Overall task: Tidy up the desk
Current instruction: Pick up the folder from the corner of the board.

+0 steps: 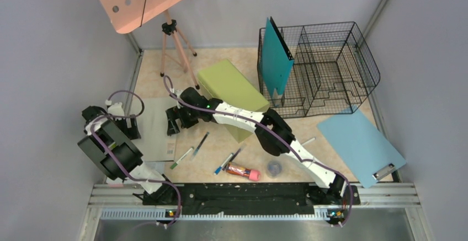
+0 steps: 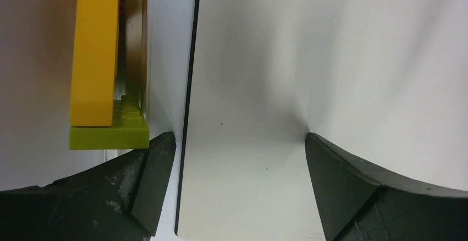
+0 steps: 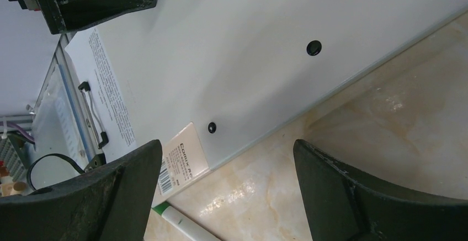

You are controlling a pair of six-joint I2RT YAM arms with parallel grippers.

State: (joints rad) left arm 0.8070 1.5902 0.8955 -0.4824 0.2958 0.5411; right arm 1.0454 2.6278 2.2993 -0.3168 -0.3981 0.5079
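Observation:
The desk (image 1: 315, 126) is a beige marble top strewn with things. A flat white folder (image 1: 154, 130) lies at its left side. My left gripper (image 1: 128, 126) hovers open over the folder's left part; the left wrist view shows the white folder (image 2: 265, 86) filling the space between the open fingers of the left gripper (image 2: 237, 139). My right gripper (image 1: 174, 124) reaches across to the folder's right edge, open and empty. In the right wrist view the right gripper (image 3: 227, 144) spans the labelled corner of the folder (image 3: 221, 59) and bare desk (image 3: 386, 114).
An olive-green box (image 1: 229, 89) sits mid-desk. A wire basket (image 1: 331, 64) holds an upright teal clipboard (image 1: 274, 59); a blue clipboard (image 1: 361, 144) lies at right. Pens (image 1: 201, 142), a green-capped marker (image 1: 181, 157) and a red tube (image 1: 243, 171) lie in front. A pink stand (image 1: 171, 37) is behind. Yellow and green bricks (image 2: 96, 59) show at left.

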